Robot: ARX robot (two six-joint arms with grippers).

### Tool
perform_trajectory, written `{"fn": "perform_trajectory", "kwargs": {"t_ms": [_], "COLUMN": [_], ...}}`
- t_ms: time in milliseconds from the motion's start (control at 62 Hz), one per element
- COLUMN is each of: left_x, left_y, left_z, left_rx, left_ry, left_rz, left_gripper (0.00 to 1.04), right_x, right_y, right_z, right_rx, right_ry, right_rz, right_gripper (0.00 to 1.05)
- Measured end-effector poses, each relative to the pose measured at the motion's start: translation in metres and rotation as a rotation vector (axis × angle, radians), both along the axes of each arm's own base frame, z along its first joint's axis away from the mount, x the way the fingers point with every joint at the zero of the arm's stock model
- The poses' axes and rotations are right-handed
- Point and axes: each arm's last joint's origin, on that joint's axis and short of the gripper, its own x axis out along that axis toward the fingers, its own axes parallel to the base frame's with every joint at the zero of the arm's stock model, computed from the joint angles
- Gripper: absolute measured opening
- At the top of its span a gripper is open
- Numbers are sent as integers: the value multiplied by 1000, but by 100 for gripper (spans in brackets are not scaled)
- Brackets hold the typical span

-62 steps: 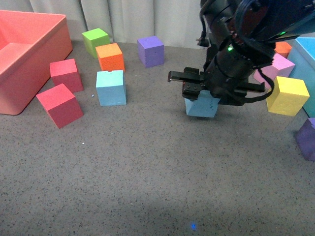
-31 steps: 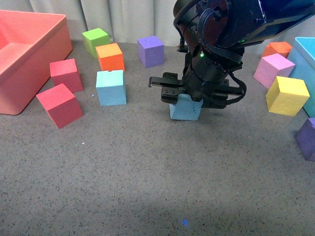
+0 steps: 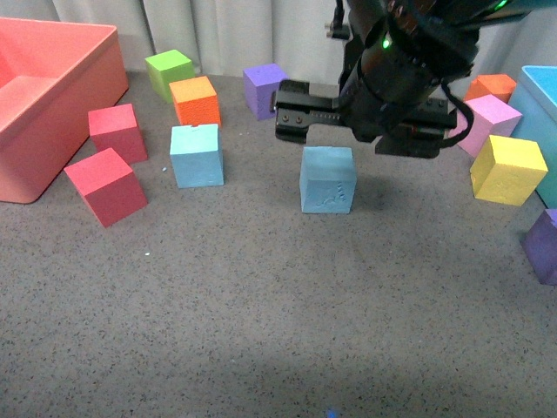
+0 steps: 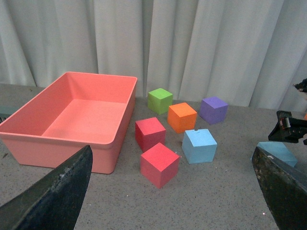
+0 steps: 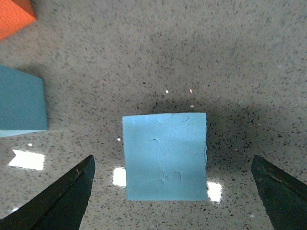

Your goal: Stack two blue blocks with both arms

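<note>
Two blue blocks rest on the grey table. The plain one [image 3: 196, 155] stands at the left beside the orange cube. The scuffed one [image 3: 327, 180] sits mid-table, free. Hovering directly above it is my right gripper [image 3: 359, 131], open, fingers spread wide on either side. In the right wrist view that block [image 5: 165, 155] lies between the two fingers, touching neither, and my right gripper [image 5: 172, 163] holds nothing; the other blue block [image 5: 21, 103] shows at the edge. My left gripper [image 4: 175, 191] is open and empty, looking across at the plain block [image 4: 199, 146] and the scuffed one [image 4: 280, 152].
A coral bin [image 3: 52, 113] fills the far left, with two red cubes [image 3: 106, 185] beside it. Green [image 3: 168, 71], orange [image 3: 195, 100] and purple [image 3: 264, 87] cubes line the back. Pink [image 3: 486, 120], yellow [image 3: 507, 170] and purple [image 3: 544, 246] cubes and a turquoise bin [image 3: 541, 91] crowd the right.
My right gripper carried the scuffed blue block leftwards, set it on the table, opened and rose above it. The other block has not moved.
</note>
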Motion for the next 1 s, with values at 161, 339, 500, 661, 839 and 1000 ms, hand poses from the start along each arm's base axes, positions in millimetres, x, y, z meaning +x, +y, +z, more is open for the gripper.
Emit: {"fn": "perform_trajectory", "kwargs": {"t_ms": [161, 339, 500, 661, 839, 1000], "left_x": [0, 0, 0, 0, 0, 0], "left_y": [0, 0, 0, 0, 0, 0], "left_z": [0, 0, 0, 0, 0, 0], "left_rx": [0, 0, 0, 0, 0, 0], "left_ry": [0, 0, 0, 0, 0, 0], "left_rz": [-2, 0, -1, 0, 0, 0], "left_gripper": [98, 98, 98, 98, 98, 98], "right_x": [-18, -83, -125, -160, -191, -212], "right_y": [-19, -87, -121, -140, -158, -166], "right_z": [-11, 19, 30, 29, 40, 43], "right_rx": [-166, -104, -119, -126, -132, -128], "right_ry": [-441, -928, -953, -928, -919, -932], "right_rz": [-43, -108, -117, -93, -105, -103], "right_gripper": [75, 40, 12, 1, 1, 1]}}
